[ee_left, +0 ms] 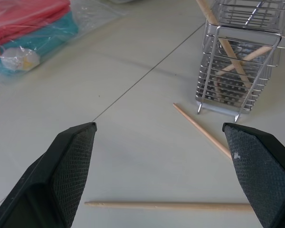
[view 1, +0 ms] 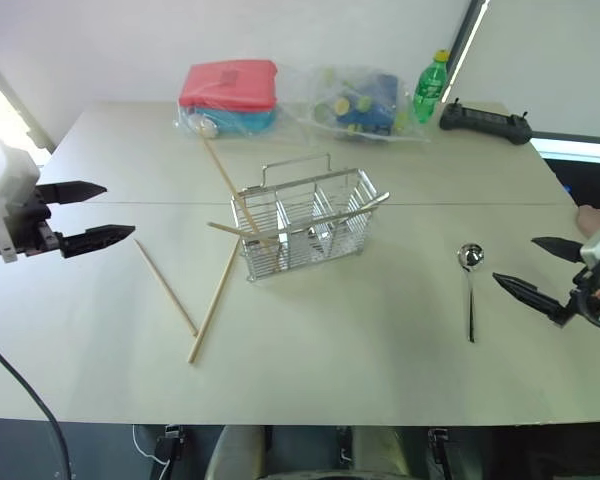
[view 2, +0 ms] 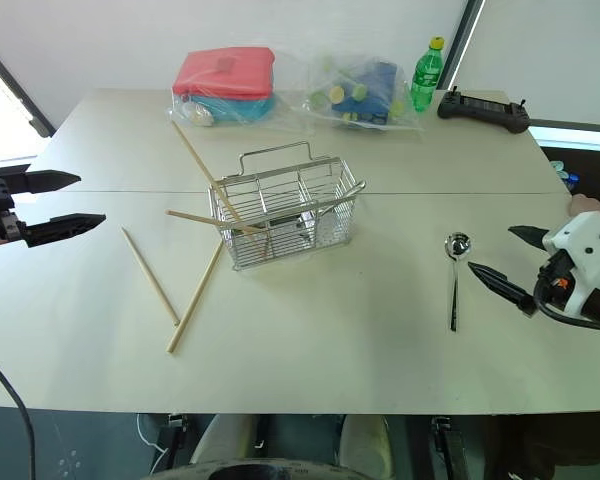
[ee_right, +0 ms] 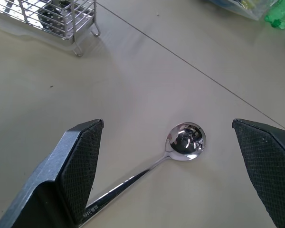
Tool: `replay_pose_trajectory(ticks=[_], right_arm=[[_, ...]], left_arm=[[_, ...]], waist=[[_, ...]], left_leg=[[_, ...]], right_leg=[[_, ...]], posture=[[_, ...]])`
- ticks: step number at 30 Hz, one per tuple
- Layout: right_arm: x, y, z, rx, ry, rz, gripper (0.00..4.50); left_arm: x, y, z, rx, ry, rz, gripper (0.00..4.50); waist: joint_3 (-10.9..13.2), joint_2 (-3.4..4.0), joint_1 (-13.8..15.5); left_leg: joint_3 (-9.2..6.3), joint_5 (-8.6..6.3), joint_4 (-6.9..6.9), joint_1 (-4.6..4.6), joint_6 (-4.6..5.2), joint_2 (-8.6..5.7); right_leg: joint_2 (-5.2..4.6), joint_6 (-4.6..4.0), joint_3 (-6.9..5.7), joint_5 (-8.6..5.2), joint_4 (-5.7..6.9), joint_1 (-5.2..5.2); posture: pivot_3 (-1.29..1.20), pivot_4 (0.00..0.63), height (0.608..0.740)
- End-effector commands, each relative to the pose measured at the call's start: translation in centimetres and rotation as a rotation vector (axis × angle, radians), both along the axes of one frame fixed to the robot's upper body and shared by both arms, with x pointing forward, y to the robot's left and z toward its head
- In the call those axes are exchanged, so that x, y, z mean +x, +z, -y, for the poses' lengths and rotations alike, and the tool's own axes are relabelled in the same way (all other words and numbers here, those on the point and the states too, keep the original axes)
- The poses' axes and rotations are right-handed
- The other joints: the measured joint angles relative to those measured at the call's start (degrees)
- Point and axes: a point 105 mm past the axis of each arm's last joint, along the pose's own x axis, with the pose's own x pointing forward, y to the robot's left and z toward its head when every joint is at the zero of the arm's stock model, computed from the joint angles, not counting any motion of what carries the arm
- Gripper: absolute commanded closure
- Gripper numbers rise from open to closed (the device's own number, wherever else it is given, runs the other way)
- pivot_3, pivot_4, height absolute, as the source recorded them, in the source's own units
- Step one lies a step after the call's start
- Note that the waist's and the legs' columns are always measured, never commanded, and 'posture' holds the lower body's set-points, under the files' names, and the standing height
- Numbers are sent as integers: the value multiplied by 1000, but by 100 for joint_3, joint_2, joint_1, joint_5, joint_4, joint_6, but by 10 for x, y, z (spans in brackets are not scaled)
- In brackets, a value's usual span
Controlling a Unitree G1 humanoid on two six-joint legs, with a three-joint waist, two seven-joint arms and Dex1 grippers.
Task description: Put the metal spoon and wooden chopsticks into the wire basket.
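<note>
Both hands are fully spread and empty: left hand (view 1: 92, 213) at the left edge of the frame, right hand (view 1: 540, 270) at the right edge. Metal spoon (view 1: 469, 288) lies on the tabletop (view 1: 360, 340) at centre right, near the right hand. Wire basket (view 1: 308, 222) stands mid-frame with two wooden chopsticks (view 1: 220, 172) leaning in it; two more lie loose at its lower left. Risk: the thin, flat spoon handle may slip from the fingers, and long chopsticks may tip the light basket.
</note>
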Motion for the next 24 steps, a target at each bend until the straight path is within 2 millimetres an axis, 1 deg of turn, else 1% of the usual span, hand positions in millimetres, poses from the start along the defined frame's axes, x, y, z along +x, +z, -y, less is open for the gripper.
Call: replay_pose_trajectory(ticks=[1, 15, 21, 24], right_arm=[[2, 6, -2, 6, 2, 35, 44], [4, 9, -4, 4, 2, 40, 44], [4, 8, -6, 3, 5, 36, 44], [5, 9, -7, 7, -6, 44, 44]], left_arm=[[-2, 14, 1, 26, -14, 47, 0], [3, 17, 5, 21, -15, 55, 0], [3, 14, 8, 20, -23, 53, 0], [5, 19, 13, 2, -36, 70, 0]], waist=[[0, 0, -1], [0, 0, -1], [-1, 0, -1], [-1, 0, 0]], left_leg=[[0, 0, 0, 0, 0, 0], [0, 0, 0, 0, 0, 0], [0, 0, 0, 0, 0, 0], [0, 0, 1, 0, 0, 0]], right_leg=[[0, 0, 0, 0, 0, 0], [0, 0, 0, 0, 1, 0], [0, 0, 0, 0, 1, 0], [0, 0, 0, 0, 0, 1]], posture=[[0, 150, 678], [0, 150, 678], [0, 150, 678], [0, 150, 678]])
